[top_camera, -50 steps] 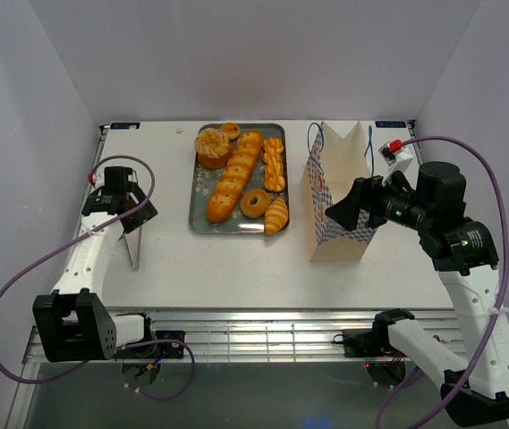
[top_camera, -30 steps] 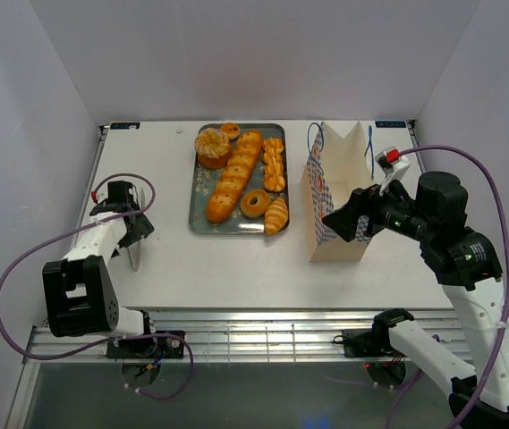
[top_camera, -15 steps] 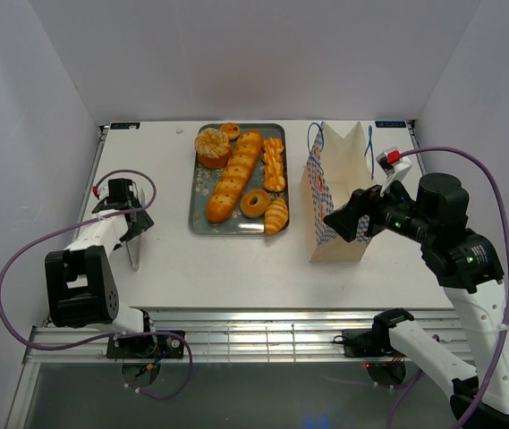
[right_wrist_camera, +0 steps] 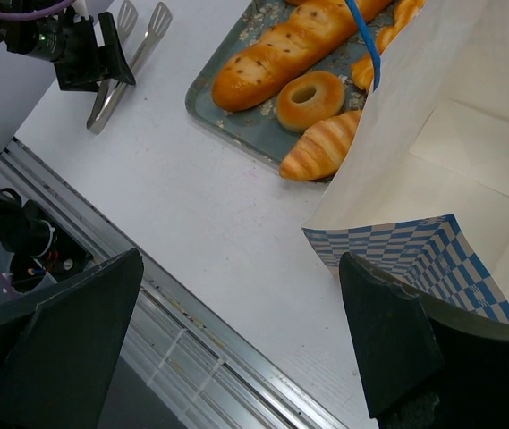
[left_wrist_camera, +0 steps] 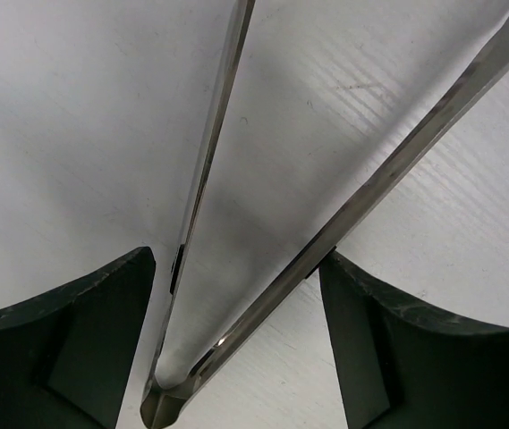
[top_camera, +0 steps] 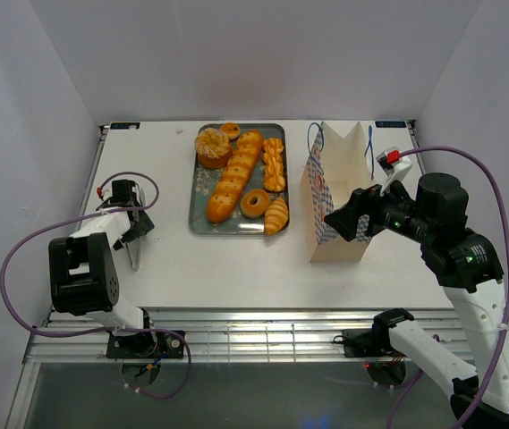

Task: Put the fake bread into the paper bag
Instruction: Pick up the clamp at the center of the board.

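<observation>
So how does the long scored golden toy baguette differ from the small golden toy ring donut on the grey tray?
The long golden baguette is a straight loaf with scored cuts; the small ring donut is round with a hole. The baguette spans most of the grey tray; the donut is far smaller. Both are glossy orange-golden and lie on the tray, not in the cream paper bag.

grey tray (top_camera: pixel 199 183), steel tongs (left_wrist_camera: pixel 397 172), white table (top_camera: pixel 236 268)

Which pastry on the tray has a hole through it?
The ring donut, at the near end of the tray between the long baguette and the croissant; every other pastry is solid.
</observation>
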